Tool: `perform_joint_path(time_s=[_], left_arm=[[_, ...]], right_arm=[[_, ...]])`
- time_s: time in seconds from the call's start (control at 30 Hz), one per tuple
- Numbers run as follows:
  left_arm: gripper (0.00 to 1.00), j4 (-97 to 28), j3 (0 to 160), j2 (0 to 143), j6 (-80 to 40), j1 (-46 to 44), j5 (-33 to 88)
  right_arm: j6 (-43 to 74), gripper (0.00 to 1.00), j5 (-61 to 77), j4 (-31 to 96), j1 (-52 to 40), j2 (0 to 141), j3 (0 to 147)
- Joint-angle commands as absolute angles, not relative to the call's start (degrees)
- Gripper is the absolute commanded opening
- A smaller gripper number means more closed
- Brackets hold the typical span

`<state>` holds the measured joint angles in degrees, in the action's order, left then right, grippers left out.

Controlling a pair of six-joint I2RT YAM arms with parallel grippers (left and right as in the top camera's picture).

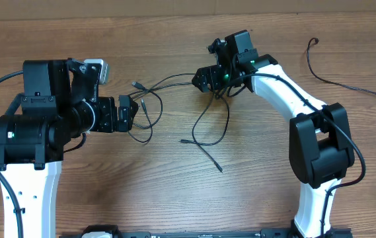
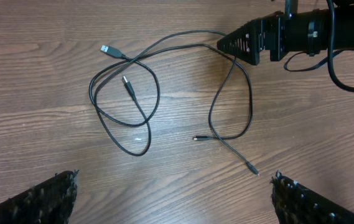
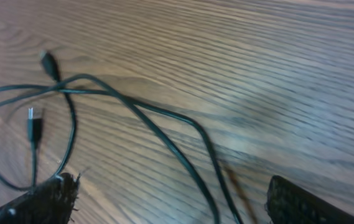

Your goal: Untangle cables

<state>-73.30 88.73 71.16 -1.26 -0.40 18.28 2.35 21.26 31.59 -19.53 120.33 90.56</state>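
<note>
Several thin black cables (image 1: 227, 122) lie tangled on the wooden table between the two arms. In the left wrist view they form a loop on the left and a longer loop (image 2: 250, 106) on the right, with a USB plug (image 2: 107, 48) at the far end. My left gripper (image 1: 131, 112) is open beside the left loop, and nothing lies between its fingertips (image 2: 58, 194). My right gripper (image 1: 204, 79) is low over the far right part of the tangle. It is open, and two cable strands (image 3: 152, 110) run between its fingers (image 3: 307, 205).
Another thin black cable (image 1: 346, 82) lies apart at the far right of the table, one plug end (image 1: 314, 41) near the back. The right arm's white link (image 1: 287, 92) reaches over the table's right side. Bare wood lies in front of the tangle.
</note>
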Motion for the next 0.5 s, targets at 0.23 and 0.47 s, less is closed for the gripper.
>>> perform_joint_path(time_s=[0.23, 0.47], left_arm=[[1.0, -73.3, 89.2, 71.2, -0.2, -0.7, 19.1], [1.0, -73.3, 89.2, 71.2, -0.2, -0.7, 19.1]], right_arm=[[2.2, 0.55, 30.2, 31.6, -19.6, 127.6, 90.1], [2.1, 0.04, 31.7, 36.2, -19.0, 125.5, 92.5]])
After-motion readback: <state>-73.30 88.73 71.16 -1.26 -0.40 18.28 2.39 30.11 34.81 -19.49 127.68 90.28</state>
